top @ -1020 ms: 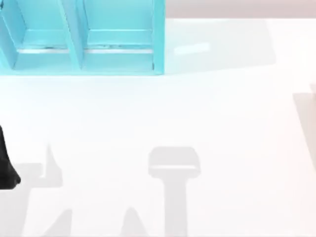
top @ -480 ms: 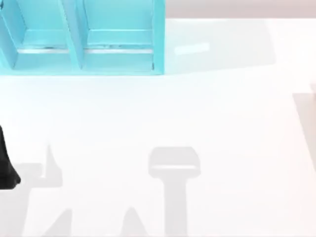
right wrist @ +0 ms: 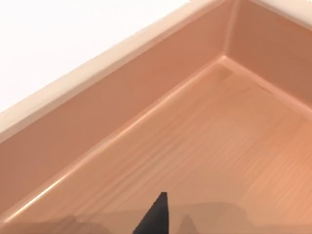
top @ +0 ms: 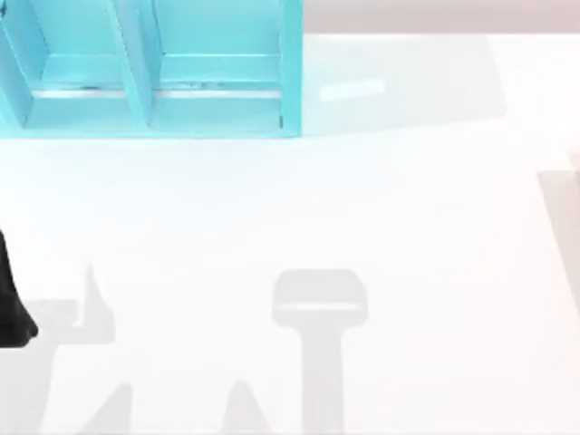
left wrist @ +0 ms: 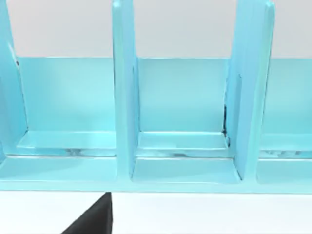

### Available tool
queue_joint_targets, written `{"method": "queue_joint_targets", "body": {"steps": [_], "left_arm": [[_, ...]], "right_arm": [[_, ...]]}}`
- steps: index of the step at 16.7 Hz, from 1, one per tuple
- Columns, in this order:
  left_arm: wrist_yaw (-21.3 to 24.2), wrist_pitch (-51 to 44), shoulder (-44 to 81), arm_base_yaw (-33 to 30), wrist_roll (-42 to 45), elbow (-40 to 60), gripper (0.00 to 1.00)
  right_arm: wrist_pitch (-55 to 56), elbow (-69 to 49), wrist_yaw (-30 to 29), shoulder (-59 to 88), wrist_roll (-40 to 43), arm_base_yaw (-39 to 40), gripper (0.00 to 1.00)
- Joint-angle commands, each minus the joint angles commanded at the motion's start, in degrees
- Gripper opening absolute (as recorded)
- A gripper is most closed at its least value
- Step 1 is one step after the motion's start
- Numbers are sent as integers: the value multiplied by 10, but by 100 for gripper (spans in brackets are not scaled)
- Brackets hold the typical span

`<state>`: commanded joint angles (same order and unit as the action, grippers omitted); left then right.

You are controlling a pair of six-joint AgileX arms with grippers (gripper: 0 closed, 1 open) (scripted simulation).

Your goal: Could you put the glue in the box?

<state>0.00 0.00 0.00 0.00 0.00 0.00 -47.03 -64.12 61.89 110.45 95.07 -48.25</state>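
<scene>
The glue is out of view. The box (right wrist: 204,122) is a light wooden tray; the right wrist view looks down into one inner corner of it, and its floor is bare. A black tip of my right gripper (right wrist: 155,217) hangs just above that floor. A dark part of my left arm (top: 11,308) sits at the table's left edge in the top view. The left wrist view faces the teal structure, with a black tip of my left gripper (left wrist: 95,219) low in front of it.
A teal shelf unit (top: 149,68) with upright dividers stands at the table's back left; its open bays (left wrist: 183,146) hold nothing. The white tabletop (top: 362,208) stretches bare across the middle, crossed by grey shadows near the front.
</scene>
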Motion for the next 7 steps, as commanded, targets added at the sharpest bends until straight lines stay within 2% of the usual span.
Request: {"method": "queue_joint_targets", "body": {"steps": [1, 2, 7], "left_arm": [[0, 0, 0, 0, 0, 0, 100], [0, 0, 0, 0, 0, 0, 100], [0, 0, 0, 0, 0, 0, 100]], "right_arm": [[0, 0, 0, 0, 0, 0, 98], [0, 0, 0, 0, 0, 0, 100], [0, 0, 0, 0, 0, 0, 100]]}}
